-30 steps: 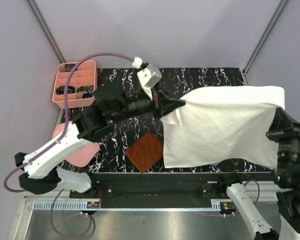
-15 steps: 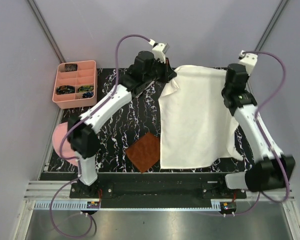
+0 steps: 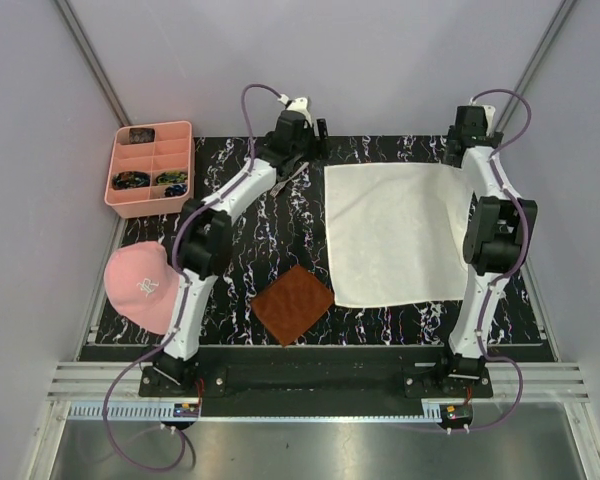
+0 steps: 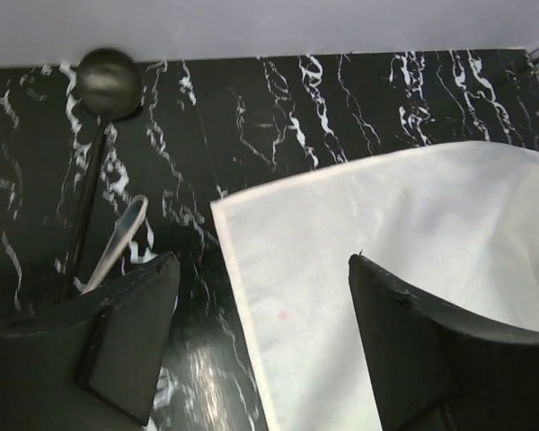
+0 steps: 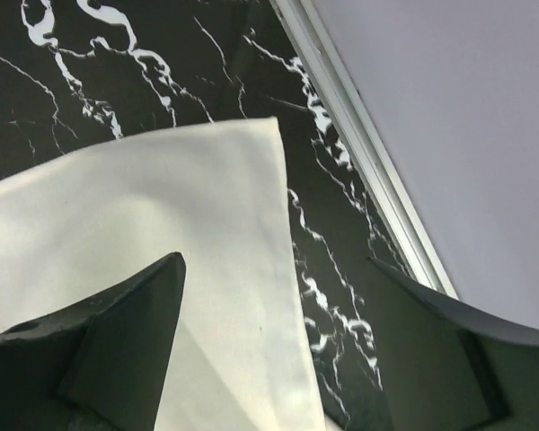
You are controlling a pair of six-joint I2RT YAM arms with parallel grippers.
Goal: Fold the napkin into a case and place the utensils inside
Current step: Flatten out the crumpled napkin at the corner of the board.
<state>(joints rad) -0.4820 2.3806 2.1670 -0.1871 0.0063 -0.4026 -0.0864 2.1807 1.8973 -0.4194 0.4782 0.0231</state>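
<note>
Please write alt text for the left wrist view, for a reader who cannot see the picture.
A corner of the cream-white napkin lies on the black marbled table under the open left end effector, which holds nothing. To the left, off the cloth, lie a dark spoon and a grey utensil beside it.

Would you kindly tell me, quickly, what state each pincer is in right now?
Left pincer: open, holding nothing, over the far-left corner of the napkin.
Right pincer: open, holding nothing, over the napkin's far-right corner.
</note>
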